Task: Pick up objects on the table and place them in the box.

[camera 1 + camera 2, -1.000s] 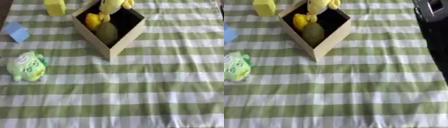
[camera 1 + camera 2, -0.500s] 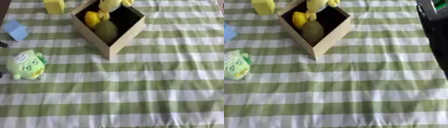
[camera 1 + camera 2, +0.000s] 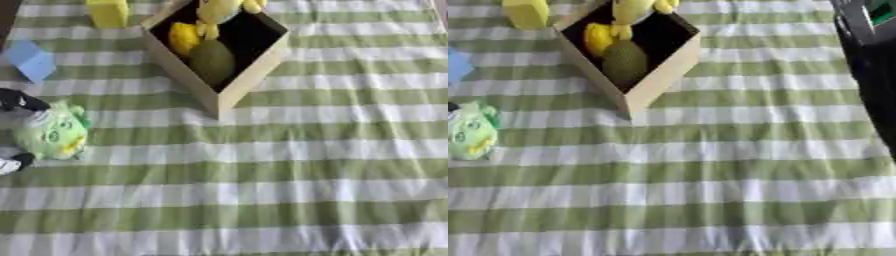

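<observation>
A green plush toy (image 3: 54,134) with a face lies on the striped cloth at the far left. My left hand (image 3: 19,101) comes in from the left edge. One black fingertip sits just above the toy and another (image 3: 12,163) just below it, spread apart and not closed on it. The open cardboard box (image 3: 252,75) stands at the top centre. It holds a yellow plush (image 3: 185,36) and a dark green rounded object (image 3: 213,61). A yellow block (image 3: 108,12) and a blue block lie left of the box. My right hand shows at the right edge of the right eye view.
A green and white striped cloth (image 3: 289,165) covers the table. My bulky black right hand with a green patch fills the right edge of the right eye view.
My left hand's fingertips have come into view from the left edge and now sit on either side of the green plush toy. The box and the other things stay put.
</observation>
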`<action>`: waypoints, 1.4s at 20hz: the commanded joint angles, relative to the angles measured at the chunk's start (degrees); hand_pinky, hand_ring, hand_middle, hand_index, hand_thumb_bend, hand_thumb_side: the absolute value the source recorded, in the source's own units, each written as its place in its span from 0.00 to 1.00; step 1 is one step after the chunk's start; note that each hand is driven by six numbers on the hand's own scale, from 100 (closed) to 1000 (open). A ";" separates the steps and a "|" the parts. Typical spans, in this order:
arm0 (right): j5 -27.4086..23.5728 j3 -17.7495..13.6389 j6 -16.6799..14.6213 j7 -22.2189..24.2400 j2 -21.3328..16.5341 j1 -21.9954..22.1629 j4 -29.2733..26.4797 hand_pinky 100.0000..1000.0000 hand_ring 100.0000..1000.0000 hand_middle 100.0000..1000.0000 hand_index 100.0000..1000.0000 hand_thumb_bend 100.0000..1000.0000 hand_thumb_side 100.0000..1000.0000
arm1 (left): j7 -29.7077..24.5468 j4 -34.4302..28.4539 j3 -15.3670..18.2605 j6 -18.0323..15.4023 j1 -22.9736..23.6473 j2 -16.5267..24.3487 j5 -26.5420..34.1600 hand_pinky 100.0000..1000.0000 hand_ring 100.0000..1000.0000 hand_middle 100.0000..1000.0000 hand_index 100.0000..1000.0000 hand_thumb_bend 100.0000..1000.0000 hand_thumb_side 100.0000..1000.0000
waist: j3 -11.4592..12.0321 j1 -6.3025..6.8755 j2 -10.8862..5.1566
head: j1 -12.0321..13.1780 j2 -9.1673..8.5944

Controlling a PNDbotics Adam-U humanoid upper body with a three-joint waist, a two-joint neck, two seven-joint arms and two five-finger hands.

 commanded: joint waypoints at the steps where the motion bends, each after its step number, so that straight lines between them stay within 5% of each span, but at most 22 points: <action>1: -0.63 -0.84 0.13 -0.12 -0.59 -0.44 -0.88 0.93 0.91 0.77 0.83 0.00 0.00 | 1.09 1.12 -0.39 -0.28 -1.01 -0.34 -2.31 0.83 0.85 0.72 0.87 0.21 0.00 | -0.09 0.98 -12.10 | 0.09 0.02; 5: -1.01 -0.85 0.19 -0.15 -0.46 0.00 -0.57 0.93 0.91 0.77 0.83 0.00 0.03 | 5.05 1.93 -0.77 1.06 -1.77 -1.54 -3.66 0.72 0.73 0.56 0.77 0.00 0.00 | -0.14 1.00 -12.07 | 0.18 0.05; 9: -1.49 -1.01 0.28 -0.44 -0.37 0.45 -0.52 0.93 0.91 0.77 0.83 0.00 0.04 | 13.35 1.05 0.11 3.56 -2.74 -1.95 -7.74 0.55 0.48 0.37 0.55 0.00 0.00 | -0.08 1.09 -12.10 | 0.20 0.21; 14: -2.01 -1.28 0.37 -0.82 -0.73 0.81 -0.84 0.93 0.90 0.76 0.83 0.00 0.03 | 23.28 -4.19 2.66 4.96 -4.45 -2.00 -11.09 0.53 0.43 0.34 0.51 0.00 0.00 | -0.06 1.11 -12.19 | -0.22 0.36; 20: -1.98 -1.82 0.58 -1.28 -0.72 0.99 -1.29 0.93 0.90 0.76 0.82 0.00 0.02 | 22.59 -11.59 3.88 3.54 -14.86 -4.28 -7.51 0.55 0.43 0.35 0.51 0.00 0.00 | 0.23 1.39 -12.64 | -0.33 0.87; 28: -2.13 -1.68 0.46 -0.98 1.46 -0.26 -1.82 0.93 0.90 0.76 0.82 0.00 0.02 | 15.16 4.44 -4.02 -2.48 -30.22 -20.24 -10.07 0.57 0.43 0.36 0.54 0.00 0.00 | -0.64 1.21 -12.98 | 1.02 1.10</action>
